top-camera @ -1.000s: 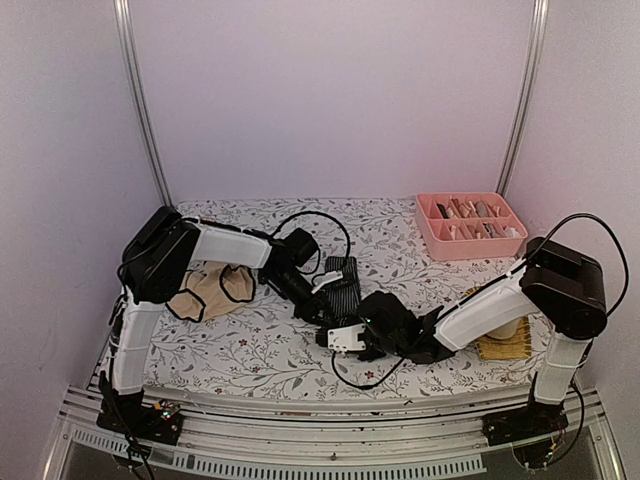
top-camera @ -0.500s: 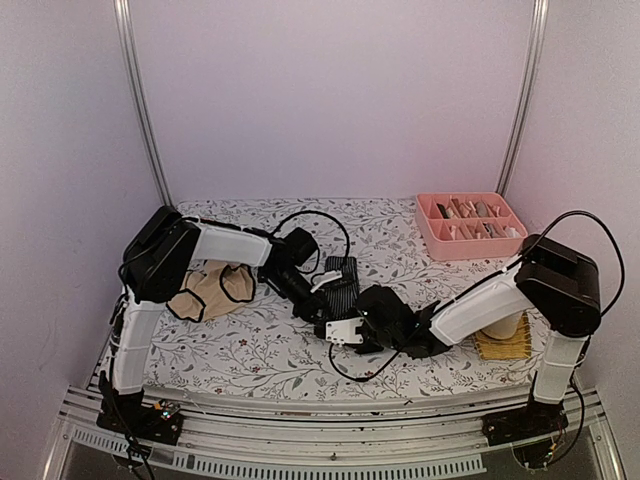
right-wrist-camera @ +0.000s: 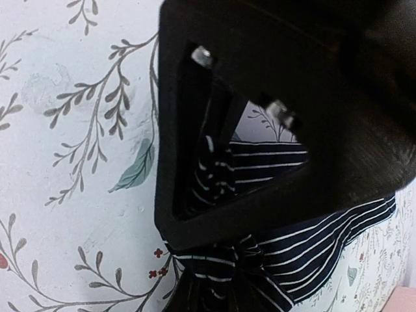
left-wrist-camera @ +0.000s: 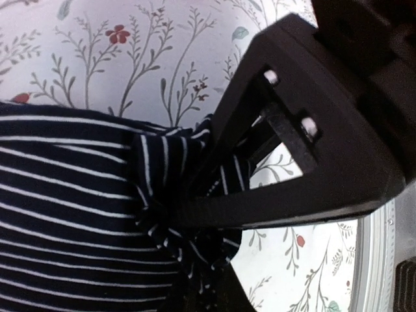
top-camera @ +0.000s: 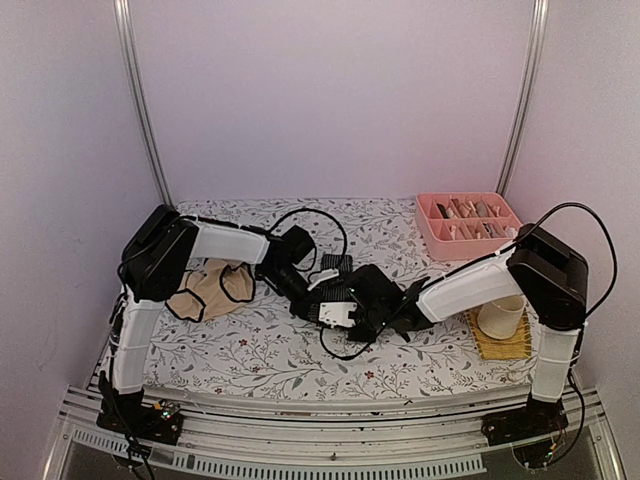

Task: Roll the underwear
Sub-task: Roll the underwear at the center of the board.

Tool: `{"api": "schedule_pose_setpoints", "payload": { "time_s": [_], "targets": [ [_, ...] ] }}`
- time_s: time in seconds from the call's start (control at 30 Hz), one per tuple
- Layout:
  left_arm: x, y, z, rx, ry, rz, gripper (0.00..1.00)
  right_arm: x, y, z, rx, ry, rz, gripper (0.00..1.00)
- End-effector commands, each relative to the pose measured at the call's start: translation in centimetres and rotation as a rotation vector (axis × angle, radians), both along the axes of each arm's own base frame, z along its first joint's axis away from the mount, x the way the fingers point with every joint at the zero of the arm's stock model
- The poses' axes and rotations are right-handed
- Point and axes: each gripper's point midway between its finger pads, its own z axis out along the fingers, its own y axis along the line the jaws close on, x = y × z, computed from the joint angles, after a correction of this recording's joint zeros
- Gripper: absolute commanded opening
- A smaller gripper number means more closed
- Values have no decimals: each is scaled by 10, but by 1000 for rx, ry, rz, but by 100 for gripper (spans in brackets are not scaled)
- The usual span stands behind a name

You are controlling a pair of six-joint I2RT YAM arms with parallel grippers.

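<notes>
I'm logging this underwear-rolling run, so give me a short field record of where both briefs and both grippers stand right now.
navy striped underwear: between the two grippers, held by both
left gripper: shut on a bunched edge of it
right gripper: shut on another bunched edge
beige underwear: crumpled at the left, touched by neither gripper
roll: cannot tell; the navy cloth is mostly hidden from above

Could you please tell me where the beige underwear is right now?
In the top view, the beige underwear lies at the left of the table, partly beneath the left arm.
</notes>
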Motion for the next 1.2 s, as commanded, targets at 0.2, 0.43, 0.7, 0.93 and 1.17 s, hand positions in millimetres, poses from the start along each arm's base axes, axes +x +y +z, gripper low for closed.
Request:
{"api": "schedule_pose_setpoints", "payload": {
  "time_s": [0.2,0.43,0.7,0.93,1.17],
  "targets": [
    [24,27,14,110,-224,55,53,-43,-29,-53,-96,379,-31,10],
    [48,38,50,44,-400,126,89,-52,-21,-42,-41,504,-30,9],
    [31,51,74,-122,-623,85,92,-45,-22,-40,-10,660,-107,7],
    [17,59,77,-201,-810,53,85,-43,-18,-31,27,823,-127,8],
    [-11,62,68,-230,-1068,-4,77,-46,-13,-19,88,1004,-115,8]
  ]
}}
